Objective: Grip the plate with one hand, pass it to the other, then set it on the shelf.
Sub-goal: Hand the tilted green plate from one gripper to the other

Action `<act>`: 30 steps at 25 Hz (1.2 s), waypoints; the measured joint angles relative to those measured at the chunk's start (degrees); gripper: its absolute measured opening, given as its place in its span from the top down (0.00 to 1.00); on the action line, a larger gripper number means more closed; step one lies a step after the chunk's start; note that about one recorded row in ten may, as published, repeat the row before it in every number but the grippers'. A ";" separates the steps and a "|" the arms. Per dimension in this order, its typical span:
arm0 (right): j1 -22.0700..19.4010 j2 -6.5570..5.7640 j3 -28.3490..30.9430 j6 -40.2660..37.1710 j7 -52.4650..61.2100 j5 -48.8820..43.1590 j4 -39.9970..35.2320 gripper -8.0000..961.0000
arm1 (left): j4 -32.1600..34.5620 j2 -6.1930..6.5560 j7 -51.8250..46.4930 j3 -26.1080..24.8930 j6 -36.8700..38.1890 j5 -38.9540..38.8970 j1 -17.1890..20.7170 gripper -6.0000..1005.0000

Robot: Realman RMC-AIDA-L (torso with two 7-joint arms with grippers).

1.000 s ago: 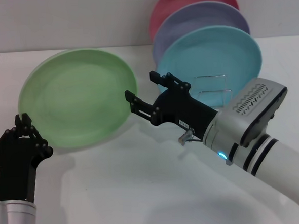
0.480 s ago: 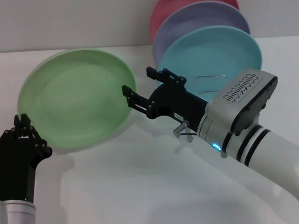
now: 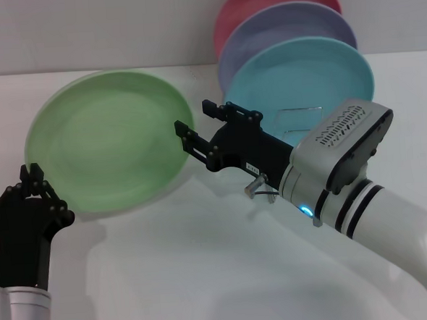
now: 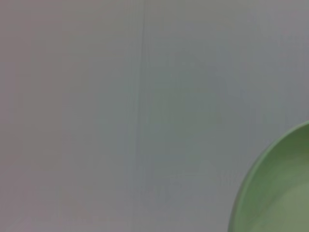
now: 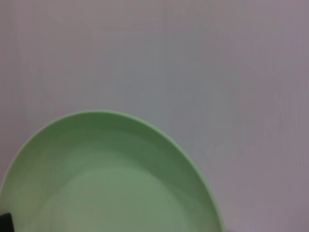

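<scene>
Plate: light green, held at a tilt, at ten o'clock in the head view.
Right end effector: fingers spread apart, straddling the plate's rim at its three o'clock edge; contact cannot be told.
Left end effector: fingers drawn together, holding the rim, at the plate's eight-to-nine o'clock edge.
Shelf: wire rack at one o'clock, carrying the turquoise plate.
</scene>
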 joint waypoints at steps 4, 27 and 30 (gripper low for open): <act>0.02 0.00 0.00 0.00 0.01 0.00 -0.01 0.41 | 0.00 0.00 0.00 0.05 -0.01 -0.03 0.01 0.94; 1.05 0.01 -0.17 0.79 0.06 0.00 -0.58 0.76 | -2.08 0.00 4.04 2.85 2.19 -3.26 0.12 0.93; 1.11 0.01 -0.22 0.91 0.08 0.00 -0.60 0.77 | -2.10 0.00 4.05 2.87 2.19 -3.26 0.11 0.93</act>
